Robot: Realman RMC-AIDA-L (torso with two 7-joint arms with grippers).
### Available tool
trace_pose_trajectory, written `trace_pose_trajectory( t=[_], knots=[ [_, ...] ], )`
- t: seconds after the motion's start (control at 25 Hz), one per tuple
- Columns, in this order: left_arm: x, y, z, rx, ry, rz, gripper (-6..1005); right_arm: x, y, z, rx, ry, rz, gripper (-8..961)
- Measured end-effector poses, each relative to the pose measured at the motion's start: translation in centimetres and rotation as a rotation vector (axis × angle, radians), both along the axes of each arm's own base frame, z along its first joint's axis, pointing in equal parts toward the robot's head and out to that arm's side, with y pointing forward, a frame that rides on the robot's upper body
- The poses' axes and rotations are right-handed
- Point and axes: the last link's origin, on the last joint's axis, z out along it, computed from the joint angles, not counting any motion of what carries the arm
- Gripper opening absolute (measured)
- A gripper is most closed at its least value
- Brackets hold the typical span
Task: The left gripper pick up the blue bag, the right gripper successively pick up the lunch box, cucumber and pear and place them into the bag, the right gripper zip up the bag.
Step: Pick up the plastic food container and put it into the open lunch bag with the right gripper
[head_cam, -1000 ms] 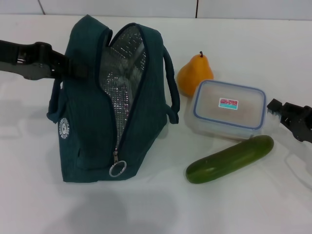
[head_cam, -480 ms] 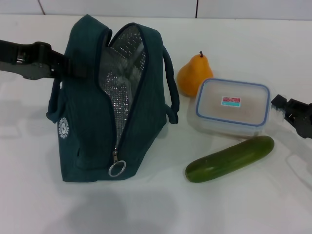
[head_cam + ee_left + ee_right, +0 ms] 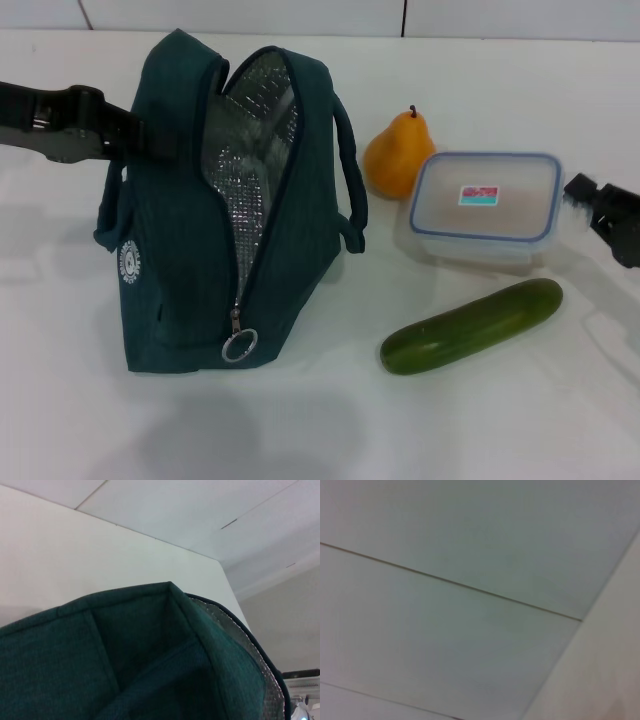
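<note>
The lunch box (image 3: 487,207) hangs clear of the table, beside the pear (image 3: 398,152) and above the cucumber (image 3: 471,326). The right gripper (image 3: 582,203) is clamped on its short end. Rigid, smooth plastic: likely light, may slip. The left gripper (image 3: 140,142) pinches the soft blue bag (image 3: 180,230).

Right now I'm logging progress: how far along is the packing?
Done: left gripper holds the unzipped dark teal fabric bag. In hand: right gripper lifts the clear blue-rimmed lunch box. Left: box, green cucumber and yellow-orange pear into the bag, then zipping.
</note>
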Motion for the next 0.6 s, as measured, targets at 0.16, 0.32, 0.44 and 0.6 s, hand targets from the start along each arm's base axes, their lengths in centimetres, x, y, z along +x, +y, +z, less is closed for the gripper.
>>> trace_pose_trajectory(
  t=[0.16, 0.32, 0.44, 0.6],
  knots=[
    [0.0, 0.0, 0.0, 0.001, 0.001, -0.002, 41, -0.4, 0.1, 0.6, 0.03, 0.036, 0.02, 94],
    [0.0, 0.0, 0.1, 0.003, 0.003, -0.002, 41, -0.7, 0.1, 0.9, 0.047, 0.055, 0.032, 94],
    [0.0, 0.0, 0.1, 0.004, 0.003, -0.002, 41, -0.9, 0.2, 1.1, 0.055, 0.064, 0.039, 94],
    [0.0, 0.0, 0.1, 0.004, 0.003, -0.001, 41, -1.1, 0.3, 1.5, 0.072, 0.087, 0.048, 94]
  ],
)
